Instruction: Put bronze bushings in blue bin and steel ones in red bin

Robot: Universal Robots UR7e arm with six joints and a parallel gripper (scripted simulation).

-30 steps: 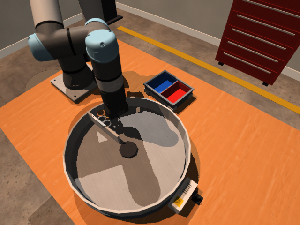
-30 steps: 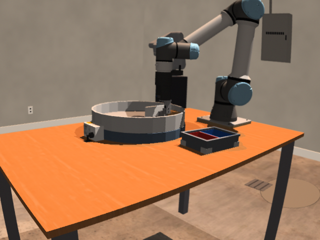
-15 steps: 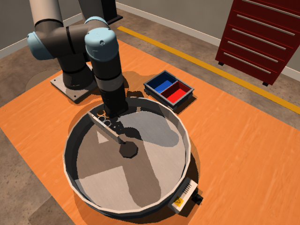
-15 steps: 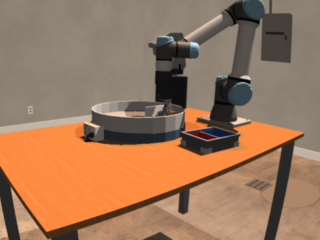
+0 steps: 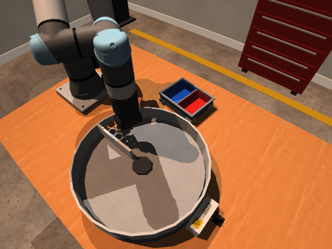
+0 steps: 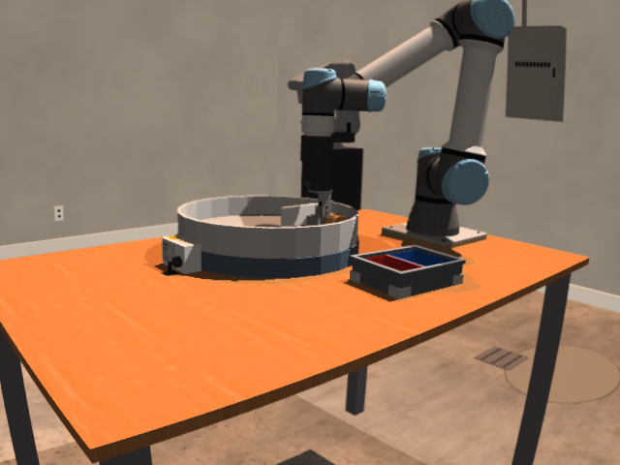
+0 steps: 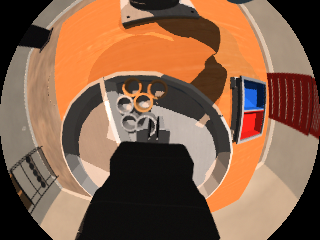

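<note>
Steel bushing [image 7: 141, 117] in the turntable [image 5: 184, 171] [image 6: 264, 242] [image 7: 225, 162], its wall apparently pinched in the nearly closed gripper [image 5: 129, 125] [image 6: 325, 212] [image 7: 154, 122], lies toward the bench's [image 5: 267, 174] [image 6: 250, 325] [image 7: 110, 42] arm-base edge, so the red bin [image 5: 195, 107] [image 6: 389, 262] [image 7: 251, 126] calls for travel toward the cabinet-side [image 5: 284, 45] [image 7: 292, 102] edge.

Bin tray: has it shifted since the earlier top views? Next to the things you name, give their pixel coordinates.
No. The bin tray [image 5: 203, 107] [image 6: 430, 280] [image 7: 237, 112] sits in the same place beside the turntable [image 5: 208, 166] [image 6: 260, 242] [image 7: 72, 127], with no visible shift against its rim.
</note>
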